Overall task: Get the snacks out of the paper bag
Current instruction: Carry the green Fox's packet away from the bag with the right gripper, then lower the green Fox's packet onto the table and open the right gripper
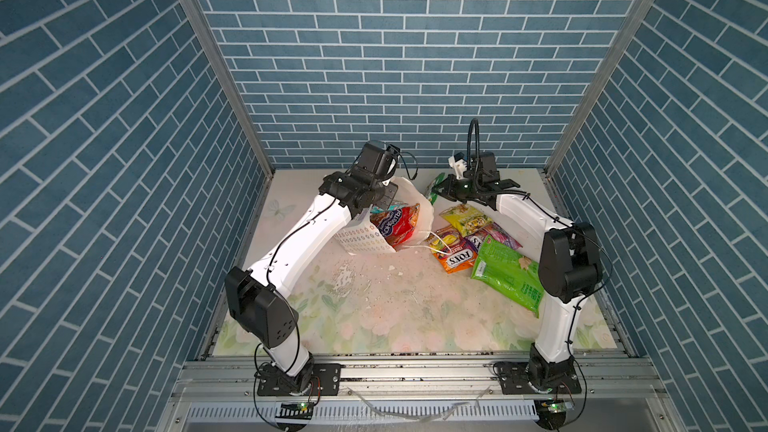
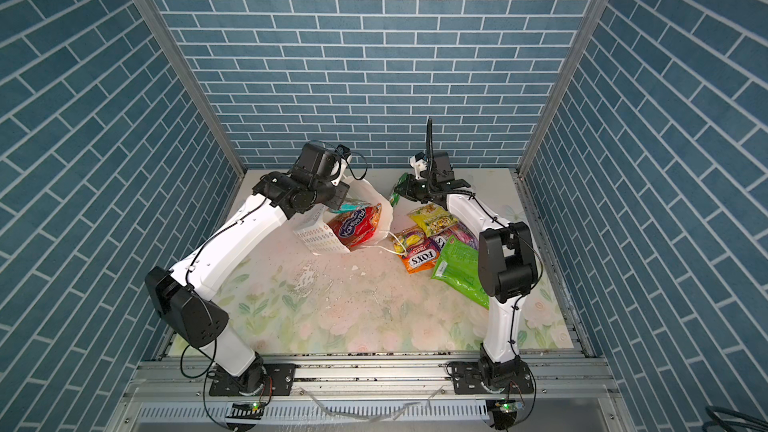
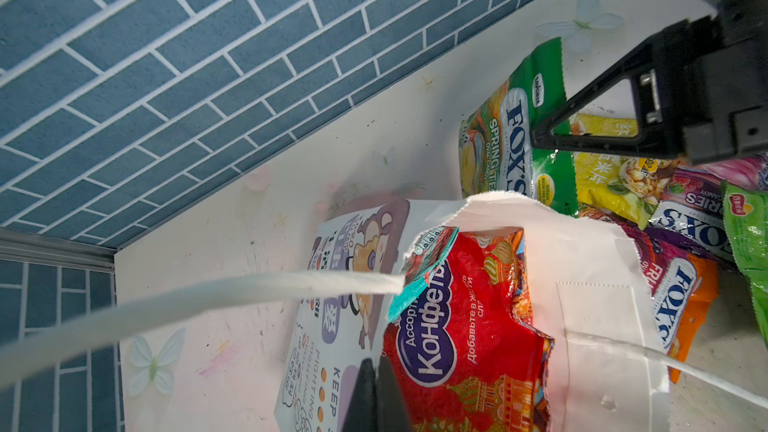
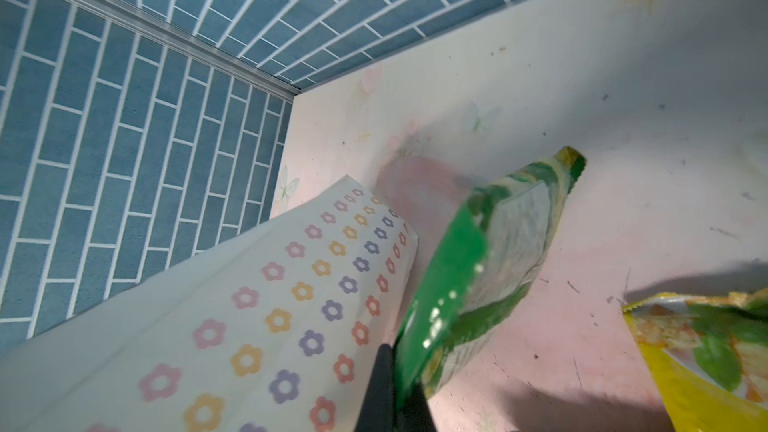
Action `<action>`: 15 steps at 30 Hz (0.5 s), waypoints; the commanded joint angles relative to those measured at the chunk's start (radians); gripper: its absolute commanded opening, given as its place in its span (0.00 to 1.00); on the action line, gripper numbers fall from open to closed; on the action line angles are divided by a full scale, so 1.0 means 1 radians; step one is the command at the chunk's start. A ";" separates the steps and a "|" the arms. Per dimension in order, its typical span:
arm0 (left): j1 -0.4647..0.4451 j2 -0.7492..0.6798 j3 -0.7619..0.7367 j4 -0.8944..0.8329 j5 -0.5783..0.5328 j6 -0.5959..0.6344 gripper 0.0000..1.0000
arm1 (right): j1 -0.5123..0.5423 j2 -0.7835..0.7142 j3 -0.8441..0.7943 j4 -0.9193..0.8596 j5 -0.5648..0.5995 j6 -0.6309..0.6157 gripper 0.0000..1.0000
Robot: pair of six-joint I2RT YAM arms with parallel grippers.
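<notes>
step: green FOX'S (image 3: 511,135) out, in air beside bag (image 1: 361,238) | right pincer (image 4: 395,388) clenched on it | left pincer (image 3: 374,396) apparently pinches bag wall, bag tipped on worktop (image 1: 374,309) | red packet (image 3: 465,334), teal packet (image 3: 432,243) inside | next: release onto pile (image 1: 457,251), then reach into mouth for red

The left gripper (image 3: 376,376) shows only its closed tips, cut by the left wrist view's edge; in both top views its wrist hides it. The right gripper (image 4: 392,388) is likewise cut off, clamping the green FOX'S packet (image 4: 490,268). In the bag (image 3: 590,268), the teal packet (image 3: 424,263) lies mostly behind the red packet (image 3: 465,326). The right arm covers part of the large green packet (image 1: 505,280). The cord handle (image 3: 187,301) is blurred.
</notes>
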 commanded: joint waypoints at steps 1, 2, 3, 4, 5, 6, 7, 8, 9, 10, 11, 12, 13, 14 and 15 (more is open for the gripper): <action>0.007 -0.052 0.004 0.031 -0.020 0.012 0.00 | -0.005 0.027 -0.043 0.029 -0.037 0.033 0.00; 0.007 -0.052 0.006 0.029 -0.017 0.012 0.00 | -0.005 0.025 -0.058 0.016 -0.033 0.025 0.00; 0.006 -0.052 0.009 0.028 -0.016 0.011 0.00 | -0.004 0.021 -0.066 0.000 -0.026 0.013 0.00; 0.007 -0.054 0.011 0.026 -0.016 0.012 0.00 | -0.005 0.019 -0.074 -0.020 -0.019 0.000 0.00; 0.006 -0.056 0.011 0.025 -0.016 0.012 0.00 | -0.005 0.016 -0.077 -0.040 -0.015 -0.013 0.00; 0.007 -0.055 0.013 0.026 -0.018 0.013 0.00 | -0.005 0.013 -0.084 -0.052 -0.012 -0.022 0.00; 0.007 -0.059 0.012 0.026 -0.019 0.015 0.00 | -0.005 0.009 -0.090 -0.067 -0.006 -0.032 0.00; 0.007 -0.060 0.011 0.026 -0.020 0.015 0.00 | -0.005 0.007 -0.094 -0.077 -0.002 -0.038 0.00; 0.007 -0.062 0.009 0.026 -0.021 0.015 0.00 | -0.005 0.008 -0.097 -0.091 0.004 -0.046 0.00; 0.007 -0.063 0.008 0.026 -0.021 0.015 0.00 | -0.005 0.008 -0.100 -0.107 0.011 -0.051 0.00; 0.006 -0.065 0.006 0.026 -0.021 0.015 0.00 | -0.005 0.007 -0.104 -0.115 0.016 -0.056 0.00; 0.007 -0.066 0.006 0.026 -0.023 0.014 0.00 | -0.005 0.008 -0.107 -0.121 0.020 -0.058 0.00; 0.007 -0.068 0.004 0.026 -0.024 0.015 0.00 | -0.005 0.009 -0.111 -0.129 0.022 -0.059 0.00; 0.007 -0.069 0.003 0.026 -0.025 0.015 0.00 | -0.005 0.012 -0.113 -0.139 0.024 -0.061 0.00; 0.007 -0.070 0.002 0.024 -0.027 0.015 0.00 | -0.005 0.015 -0.114 -0.148 0.029 -0.064 0.00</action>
